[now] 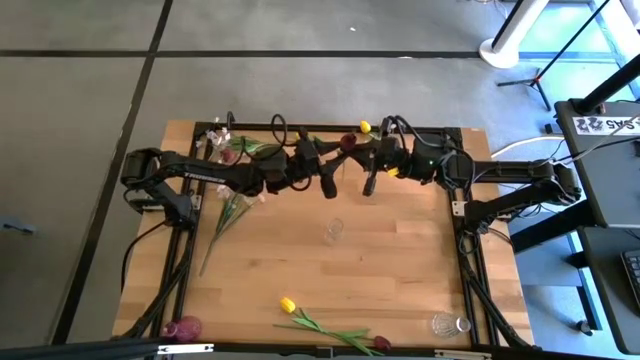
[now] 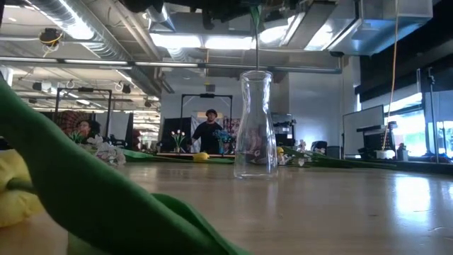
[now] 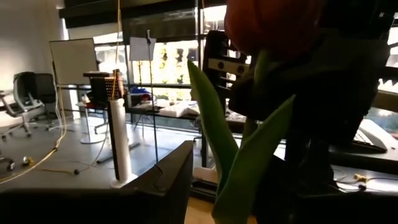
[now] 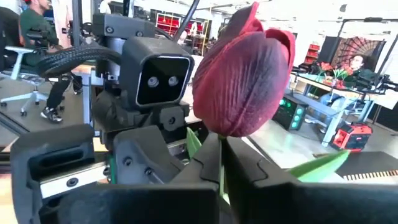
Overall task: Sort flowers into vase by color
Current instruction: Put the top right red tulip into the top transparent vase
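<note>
The right gripper has its jaws closed tight on the stem of a dark red tulip, head upright above them. The left gripper, close opposite, has jaws partly open with a leaf and the stem rising between them; whether they touch it I cannot tell. It looks like a handover in the air above the table. Next, the stem must be lowered into the clear vase below.

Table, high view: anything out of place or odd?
Mostly no. Loose flowers lie flat on the table, a yellow tulip near the front edge. The clear vase stands upright mid-table. Oddest: a dark red tulip raised between both arms, stem pinched by the right gripper.
</note>
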### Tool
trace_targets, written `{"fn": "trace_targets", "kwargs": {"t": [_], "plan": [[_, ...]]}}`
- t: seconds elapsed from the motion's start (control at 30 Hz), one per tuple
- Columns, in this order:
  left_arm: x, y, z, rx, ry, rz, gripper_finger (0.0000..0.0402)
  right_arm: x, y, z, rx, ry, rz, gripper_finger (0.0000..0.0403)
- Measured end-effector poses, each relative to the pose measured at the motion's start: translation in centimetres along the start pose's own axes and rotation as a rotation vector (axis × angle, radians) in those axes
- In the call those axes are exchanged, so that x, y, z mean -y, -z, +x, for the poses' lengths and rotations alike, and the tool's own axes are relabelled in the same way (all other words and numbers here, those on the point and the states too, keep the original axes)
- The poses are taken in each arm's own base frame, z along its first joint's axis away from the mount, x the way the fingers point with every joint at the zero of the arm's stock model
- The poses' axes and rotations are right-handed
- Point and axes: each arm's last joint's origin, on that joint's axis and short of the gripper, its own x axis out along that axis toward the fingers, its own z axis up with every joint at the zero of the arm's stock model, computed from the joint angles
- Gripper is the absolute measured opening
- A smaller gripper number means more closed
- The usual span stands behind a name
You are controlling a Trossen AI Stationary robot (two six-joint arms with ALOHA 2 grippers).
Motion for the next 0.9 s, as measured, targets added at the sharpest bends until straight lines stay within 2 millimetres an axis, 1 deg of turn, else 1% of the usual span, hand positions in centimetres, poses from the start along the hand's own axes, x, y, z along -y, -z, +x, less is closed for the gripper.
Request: {"fn": "trace_targets", "kwargs": {"t": [0.1, 0.17, 0.23, 0.37, 0.4, 0.5, 0.67, 0.8, 0.9], "plan": [[-0.1, 0.1, 0.0, -0.014, -0.003, 0.006, 0.0129, 0.0, 0.0, 0.0, -0.001, 0.003, 0.000, 0.0005], [-0.1, 0.3, 0.0, -0.032, -0.002, 0.009, 0.0115, 0.0, 0.0, 0.0, -0.001, 0.003, 0.000, 0.0005], [0.0, 0.3, 0.0, -0.033, -0.002, 0.006, 0.0089, 0.0, 0.0, 0.0, -0.001, 0.003, 0.000, 0.0005], [0.4, 0.0, 0.0, -0.034, -0.005, 0.005, 0.0018, 0.0, 0.0, 0.0, 0.003, 0.003, 0.000, 0.0012], [0.4, 0.0, -0.1, -0.035, -0.011, 0.006, 0.0011, 0.0, 0.0, 0.0, 0.004, 0.003, -0.001, 0.0019], [0.5, -0.1, -0.1, -0.034, -0.022, 0.010, 0.0008, 0.0, 0.0, 0.0, 0.006, -0.013, -0.021, 0.0055], [1.0, -1.0, -0.8, -0.017, -0.035, -0.004, 0.0005, -0.1, -0.7, -0.3, 0.071, -0.092, -0.020, 0.0142], [1.1, -2.8, -2.1, 0.011, -0.078, -0.026, 0.0004, 0.4, -2.8, -2.0, 0.186, -0.103, -0.015, 0.0208], [1.3, -4.5, -3.4, 0.025, -0.055, -0.045, 0.0004, 0.7, -4.0, -3.4, 0.235, -0.103, -0.046, 0.0245]]}}
